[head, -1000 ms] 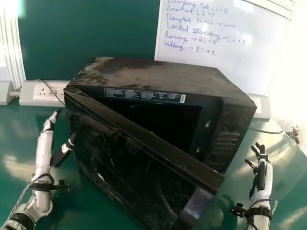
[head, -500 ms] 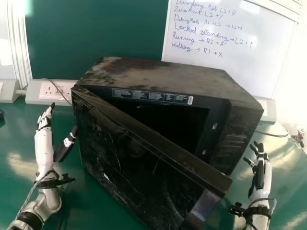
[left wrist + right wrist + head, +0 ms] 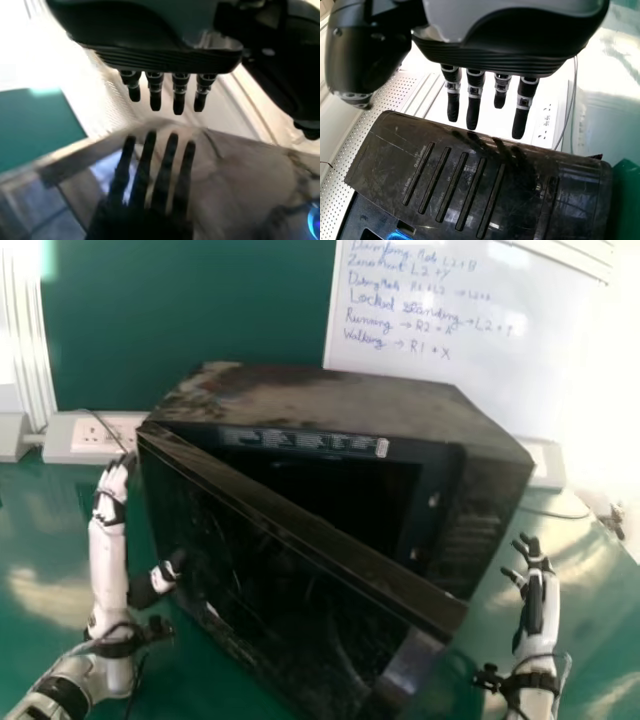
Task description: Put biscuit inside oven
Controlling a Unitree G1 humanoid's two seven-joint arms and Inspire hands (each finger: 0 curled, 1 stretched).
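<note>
Head view: the oven, door ajar, stood between left hand and right hand, both open. Left wrist view: the door mirrored straight fingers. Right wrist view: straight fingers hung near the control panel.

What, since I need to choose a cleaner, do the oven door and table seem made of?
The door looks like glossy black glass or plastic; its sheen and pale scratches fit either. The table has a smooth green finish, shown by glare patches, perhaps laminate.
</note>
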